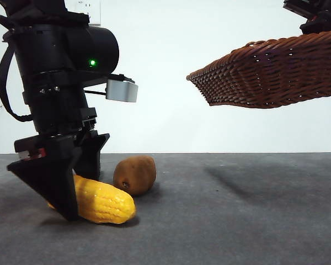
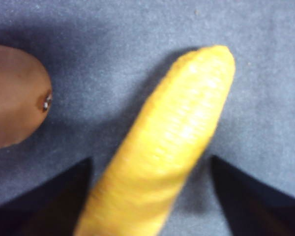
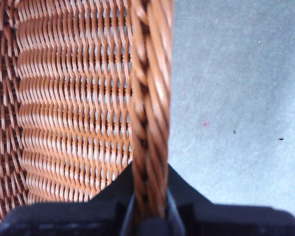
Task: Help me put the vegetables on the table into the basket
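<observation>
A yellow corn cob (image 1: 106, 203) lies on the grey table (image 1: 237, 221) at the left, and a brown potato (image 1: 135, 174) rests just behind it. My left gripper (image 1: 81, 194) is down at the table, open, with one jaw on each side of the corn (image 2: 177, 137) and a small gap on both sides. The potato (image 2: 14, 96) sits off to one side of those jaws. The wicker basket (image 1: 270, 72) hangs tilted in the air at the upper right. My right gripper (image 3: 150, 209) is shut on its braided rim (image 3: 150, 98).
The basket casts a soft shadow on the table (image 1: 248, 176) at the right. The right arm (image 1: 317, 14) shows only as a black tip at the top right corner.
</observation>
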You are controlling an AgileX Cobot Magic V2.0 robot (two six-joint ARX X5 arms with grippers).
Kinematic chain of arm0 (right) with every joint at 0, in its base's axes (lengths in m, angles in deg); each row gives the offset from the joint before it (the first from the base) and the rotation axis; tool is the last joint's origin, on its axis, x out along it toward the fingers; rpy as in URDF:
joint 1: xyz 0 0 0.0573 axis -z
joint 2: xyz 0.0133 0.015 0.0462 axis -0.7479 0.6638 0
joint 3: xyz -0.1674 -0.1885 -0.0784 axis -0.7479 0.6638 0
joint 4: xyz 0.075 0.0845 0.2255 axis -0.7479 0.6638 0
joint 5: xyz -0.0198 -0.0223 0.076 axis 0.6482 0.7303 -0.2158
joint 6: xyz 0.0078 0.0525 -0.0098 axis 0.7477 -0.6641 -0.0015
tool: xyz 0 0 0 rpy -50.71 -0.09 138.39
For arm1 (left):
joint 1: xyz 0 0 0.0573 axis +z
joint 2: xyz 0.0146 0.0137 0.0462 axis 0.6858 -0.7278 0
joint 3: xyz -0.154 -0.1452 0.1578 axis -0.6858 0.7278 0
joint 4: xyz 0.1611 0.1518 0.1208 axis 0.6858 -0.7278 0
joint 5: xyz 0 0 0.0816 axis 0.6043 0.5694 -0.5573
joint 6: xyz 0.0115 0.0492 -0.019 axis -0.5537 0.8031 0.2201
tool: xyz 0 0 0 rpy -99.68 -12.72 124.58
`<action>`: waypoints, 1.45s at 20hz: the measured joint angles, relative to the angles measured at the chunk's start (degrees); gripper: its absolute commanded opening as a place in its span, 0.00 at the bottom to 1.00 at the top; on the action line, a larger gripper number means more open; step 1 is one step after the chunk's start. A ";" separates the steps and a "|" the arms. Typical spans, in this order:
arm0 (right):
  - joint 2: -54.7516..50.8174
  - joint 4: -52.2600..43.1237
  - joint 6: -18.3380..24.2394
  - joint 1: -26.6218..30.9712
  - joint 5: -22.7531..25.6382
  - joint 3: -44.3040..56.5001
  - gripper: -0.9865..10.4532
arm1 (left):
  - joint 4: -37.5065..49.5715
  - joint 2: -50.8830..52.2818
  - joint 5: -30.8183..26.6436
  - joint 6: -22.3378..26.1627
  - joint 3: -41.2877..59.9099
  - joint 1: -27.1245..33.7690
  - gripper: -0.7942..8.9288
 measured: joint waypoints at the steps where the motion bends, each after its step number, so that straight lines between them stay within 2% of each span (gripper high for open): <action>1: 0.00 0.00 0.00 0.00 0.02 0.00 0.08 | -0.02 0.00 -0.02 -0.79 0.00 0.00 0.07; 3: 0.00 0.02 0.11 0.00 0.00 0.00 0.08 | -0.26 0.04 -0.02 -2.56 -0.28 0.00 0.07; 5: 0.00 0.02 0.13 0.00 0.02 0.00 0.08 | -2.54 0.68 -0.02 -6.75 -2.27 -0.33 0.07; 7: 0.00 0.02 0.13 0.00 0.02 0.00 0.08 | -5.92 2.21 0.02 -15.02 -6.51 -1.36 0.07; 9: 0.00 0.02 0.13 0.00 0.24 0.00 0.08 | -10.40 3.63 1.70 -26.38 -11.76 -2.32 0.07; 11: 0.00 0.09 0.00 0.00 0.33 0.00 0.08 | -16.28 4.33 8.22 -37.27 -16.52 -2.86 0.07; 14: 0.00 1.20 -1.05 -0.63 3.06 0.00 0.08 | -20.59 5.07 22.71 -47.45 -20.22 -4.63 0.07; 17: 0.00 2.03 -2.14 -2.47 8.76 0.00 0.08 | -14.27 5.81 33.92 -52.59 -20.35 -7.67 0.07; 19: 0.00 2.64 -3.02 -4.39 12.28 0.00 0.08 | -8.04 5.81 36.89 -57.02 -20.37 -9.46 0.07; 22: 0.00 3.10 -4.11 -7.76 14.82 0.00 0.08 | 1.86 5.81 35.91 -65.72 -20.37 -11.26 0.07; 23: 0.00 3.04 -4.46 -8.98 14.86 0.00 0.08 | 4.92 5.84 33.57 -69.37 -20.37 -11.69 0.07; 26: 0.00 3.04 -5.73 -12.39 14.91 0.00 0.08 | 6.75 5.84 21.09 -78.75 -20.39 -12.00 0.08; 29: 0.00 2.08 -6.40 -16.04 14.95 0.00 0.08 | 3.43 5.75 10.36 -86.05 -20.39 -11.41 0.08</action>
